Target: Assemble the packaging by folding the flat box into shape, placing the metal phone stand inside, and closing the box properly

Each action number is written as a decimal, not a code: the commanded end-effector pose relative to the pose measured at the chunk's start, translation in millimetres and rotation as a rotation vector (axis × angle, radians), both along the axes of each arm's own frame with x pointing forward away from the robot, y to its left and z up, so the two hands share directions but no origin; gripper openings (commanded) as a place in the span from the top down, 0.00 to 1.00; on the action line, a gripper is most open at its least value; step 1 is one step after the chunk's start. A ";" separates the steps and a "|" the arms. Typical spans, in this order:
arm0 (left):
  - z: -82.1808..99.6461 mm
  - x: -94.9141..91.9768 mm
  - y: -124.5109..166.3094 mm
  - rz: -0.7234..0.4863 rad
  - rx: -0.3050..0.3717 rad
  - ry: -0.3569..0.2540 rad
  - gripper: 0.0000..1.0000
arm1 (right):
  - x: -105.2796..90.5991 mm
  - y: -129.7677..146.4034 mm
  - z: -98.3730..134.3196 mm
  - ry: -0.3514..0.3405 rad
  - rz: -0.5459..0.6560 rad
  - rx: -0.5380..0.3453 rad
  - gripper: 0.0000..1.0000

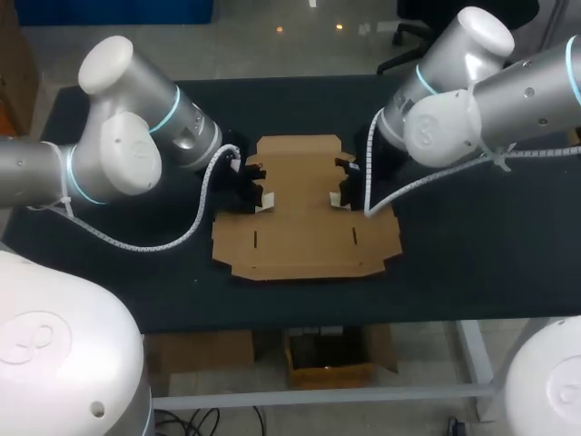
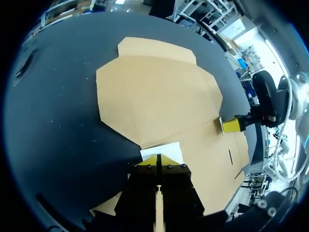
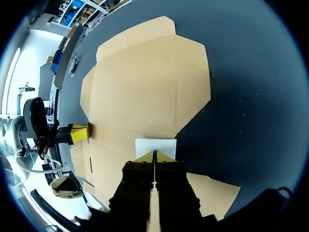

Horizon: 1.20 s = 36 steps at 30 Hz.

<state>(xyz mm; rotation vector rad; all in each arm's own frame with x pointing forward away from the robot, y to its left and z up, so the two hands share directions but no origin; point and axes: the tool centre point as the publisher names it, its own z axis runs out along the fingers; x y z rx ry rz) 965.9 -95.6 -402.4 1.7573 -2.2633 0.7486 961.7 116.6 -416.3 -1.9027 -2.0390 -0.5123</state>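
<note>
fold both sides together

our left gripper (image 2: 158, 160), closed tight, rests at the left edge of the flat box (image 1: 304, 227) lying on the counter (image 1: 472, 254); our right gripper (image 3: 154, 155), also closed, mirrors it. we'd lift both sides evenly along the creases. the white patch (image 2: 161, 149) ahead of each gripper is unclear; the phone stand shows nowhere.

**Twin silver arms, black claws tipped in yellow**

The left arm (image 1: 118, 154), at nine o'clock in the head view, and the right arm (image 1: 490, 100), at two o'clock, wear silver-grey shells with rounded white joint caps and pale blue rings. A white spiral-wrapped cable (image 1: 172, 241) loops off each wrist. The left claw (image 2: 158, 162) and right claw (image 3: 154, 155) are black blocks with small screw heads and bright yellow tips.
</note>
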 end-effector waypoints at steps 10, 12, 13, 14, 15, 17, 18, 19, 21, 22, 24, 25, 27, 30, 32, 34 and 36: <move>-9.5 2.9 -18.5 0.058 0.092 0.007 1.00 | 9.5 5.8 -9.9 0.043 -0.008 -0.032 1.00; -11.2 2.9 -18.6 0.070 0.102 0.012 1.00 | 10.2 6.2 -12.5 0.054 -0.014 -0.044 1.00; -12.2 3.0 -18.5 0.078 0.108 0.015 1.00 | 10.5 6.5 -13.8 0.059 -0.017 -0.048 1.00; -13.1 3.1 -18.2 0.082 0.110 0.020 1.00 | 10.8 6.8 -15.5 0.063 -0.017 -0.052 1.00; -13.8 3.0 -17.8 0.089 0.116 0.027 1.00 | 10.7 6.9 -17.0 0.069 -0.018 -0.054 1.00; -15.0 2.9 -17.0 0.097 0.121 0.032 1.00 | 10.3 6.9 -18.5 0.073 -0.020 -0.054 1.00; -15.2 2.6 -16.3 0.099 0.123 0.035 1.00 | 9.7 6.0 -18.4 0.074 -0.021 -0.053 1.00; -14.9 2.1 -15.4 0.102 0.125 0.036 1.00 | 8.8 5.0 -17.2 0.072 -0.025 -0.051 1.00; -12.4 0.6 -13.2 0.106 0.126 0.035 1.00 | 6.8 2.7 -12.6 0.062 -0.029 -0.043 1.00; -10.6 -0.2 -12.0 0.112 0.128 0.033 1.00 | 5.7 1.8 -9.7 0.056 -0.030 -0.041 1.00; -6.3 -1.6 -9.6 0.115 0.128 0.031 1.00 | 4.1 -1.3 -3.1 0.047 -0.034 -0.030 1.00; -4.3 -2.0 -8.4 0.117 0.127 0.029 1.00 | 3.7 -2.3 -1.0 0.045 -0.038 -0.029 1.00; 0.3 -2.6 -5.1 0.126 0.128 0.024 1.00 | 2.7 -6.6 5.0 0.035 -0.040 -0.007 1.00; 7.7 -2.1 1.7 0.129 0.123 0.024 1.00 | 3.0 -16.5 13.4 0.035 -0.050 0.024 1.00; 13.3 -0.9 7.6 0.126 0.115 0.028 1.00 | 4.0 -28.0 19.0 0.037 -0.045 0.066 1.00; 16.9 1.4 13.6 0.129 0.113 0.032 1.00 | 4.4 -38.4 22.9 0.044 -0.069 0.080 1.00; 22.9 3.6 21.1 0.138 0.116 0.033 1.00 | 5.0 -48.3 26.3 0.044 -0.074 0.100 1.00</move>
